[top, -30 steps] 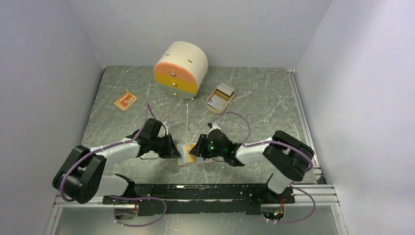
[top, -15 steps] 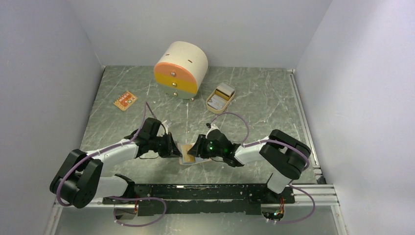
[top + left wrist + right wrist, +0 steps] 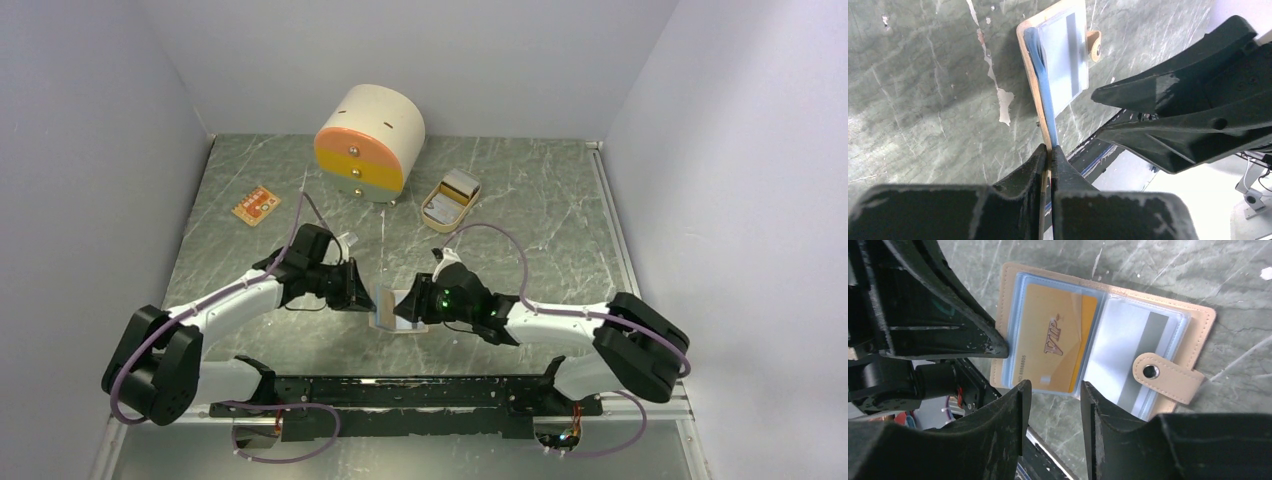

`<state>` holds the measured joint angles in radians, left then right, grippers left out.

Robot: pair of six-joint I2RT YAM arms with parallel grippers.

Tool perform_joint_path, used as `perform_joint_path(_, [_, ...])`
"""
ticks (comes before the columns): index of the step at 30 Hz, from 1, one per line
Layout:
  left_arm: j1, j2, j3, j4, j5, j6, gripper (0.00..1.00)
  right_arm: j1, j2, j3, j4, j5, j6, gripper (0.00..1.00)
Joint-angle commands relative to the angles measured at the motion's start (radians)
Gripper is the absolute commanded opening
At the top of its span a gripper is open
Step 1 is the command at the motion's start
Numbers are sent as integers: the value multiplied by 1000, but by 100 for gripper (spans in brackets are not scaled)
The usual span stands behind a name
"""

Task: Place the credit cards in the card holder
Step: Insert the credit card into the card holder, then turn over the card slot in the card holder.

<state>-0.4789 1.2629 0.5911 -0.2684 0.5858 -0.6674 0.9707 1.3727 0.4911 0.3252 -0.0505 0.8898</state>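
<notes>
Card holder (image 3: pixel 1170 380): yellow card (image 3: pixel 1053 347), grey card (image 3: pixel 1133 340); left fingers (image 3: pixel 1020 172) pinch it, right fingers (image 3: pixel 998 425) parted.

The tan card holder (image 3: pixel 1175 382) is showing an orange card (image 3: pixel 1053 347) and a grey-striped silver card (image 3: pixel 1120 347) over the white-veined grey-green table (image 3: pixel 1238 270).

Top cam: card holder (image 3: pixel 392 318) sits mid table (image 3: pixel 560 210), close to the near edge, pinned between both arms. Left gripper (image 3: pixel 366 298) is on its left edge, right gripper (image 3: pixel 408 304) on its right side. Left leaf looks tipped up, bluish face showing. Can't read jaw gaps from here. Drawer box (image 3: pixel 370 142) at far edge, centre. Tray (image 3: pixel 450 199) just right of it, pale flat stuff inside. Orange card (image 3: pixel 256 206) lies alone by the left edge, far half.
</notes>
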Motion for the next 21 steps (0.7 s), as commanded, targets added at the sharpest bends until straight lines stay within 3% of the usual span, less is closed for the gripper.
perform_joint_path(1, [0, 8, 52, -97, 7, 44, 9, 4, -58, -2, -78, 52, -33, 42])
perform_joint_path(6, [-4, 8, 87, -151, -8, 59, 9, 4, -12, -13, -11, 67, -39, 22])
perform_joint_path(8, [-4, 16, 102, -171, -19, 68, 9, 4, 26, -13, 27, 76, -47, 18])
perform_joint_path(16, [-9, 68, 105, -135, -7, 66, 10, 6, 169, 38, 79, 59, -67, 16])
perform_joint_path(21, [-9, 62, 76, -23, 45, 33, 23, 5, 197, 18, 110, 58, -59, 16])
